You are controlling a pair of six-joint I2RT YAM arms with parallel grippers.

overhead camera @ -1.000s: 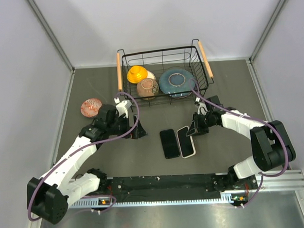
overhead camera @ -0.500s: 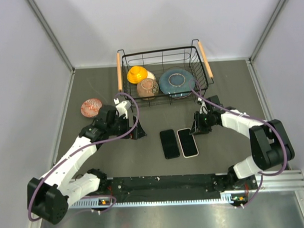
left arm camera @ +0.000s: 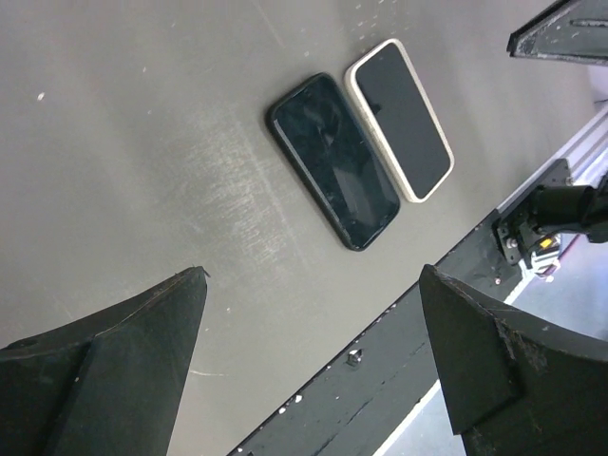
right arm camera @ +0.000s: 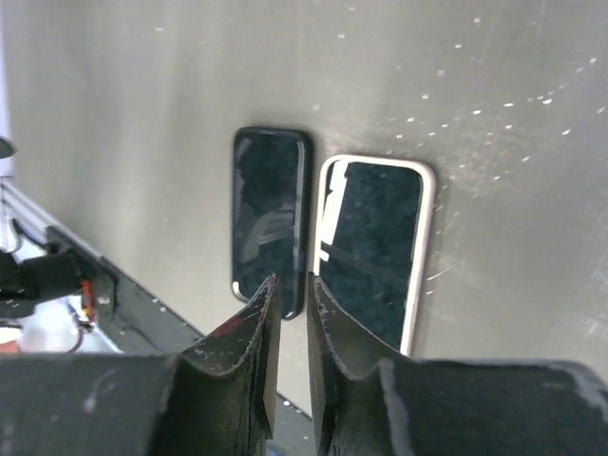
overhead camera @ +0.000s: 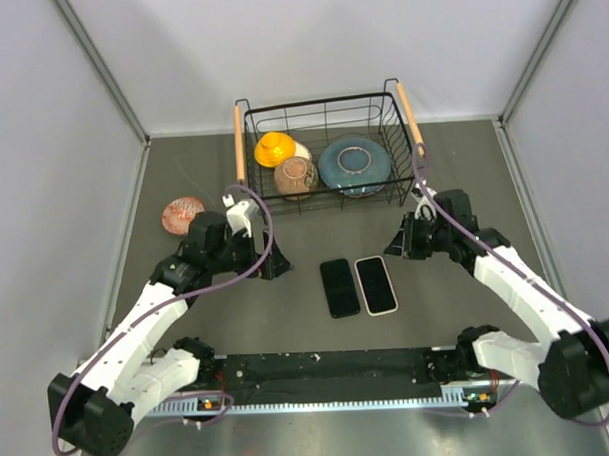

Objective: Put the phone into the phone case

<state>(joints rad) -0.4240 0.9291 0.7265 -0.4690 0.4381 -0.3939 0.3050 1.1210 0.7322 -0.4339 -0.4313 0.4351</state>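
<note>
A glossy black phone (overhead camera: 339,287) (left arm camera: 332,160) (right arm camera: 271,209) lies flat on the grey table. Right beside it, almost touching, lies the phone case (overhead camera: 376,285) (left arm camera: 399,119) (right arm camera: 372,247), cream-rimmed with a dark glossy inside. My right gripper (overhead camera: 396,247) (right arm camera: 293,280) hovers just behind and to the right of the case. Its fingers are nearly together with only a thin slit and nothing between them. My left gripper (overhead camera: 275,265) (left arm camera: 312,275) stands wide open and empty to the left of the phone.
A black wire basket (overhead camera: 243,140) at the back holds a yellow bowl (overhead camera: 275,147), a brown bowl (overhead camera: 296,174) and a blue plate (overhead camera: 353,164). A reddish dish (overhead camera: 182,214) sits at the left. A black rail (overhead camera: 329,367) runs along the front edge.
The case, touched by my right gripper a second ago, now lies flat beside the phone. The right gripper stayed shut and rose. The left arm shifted slightly.
</note>
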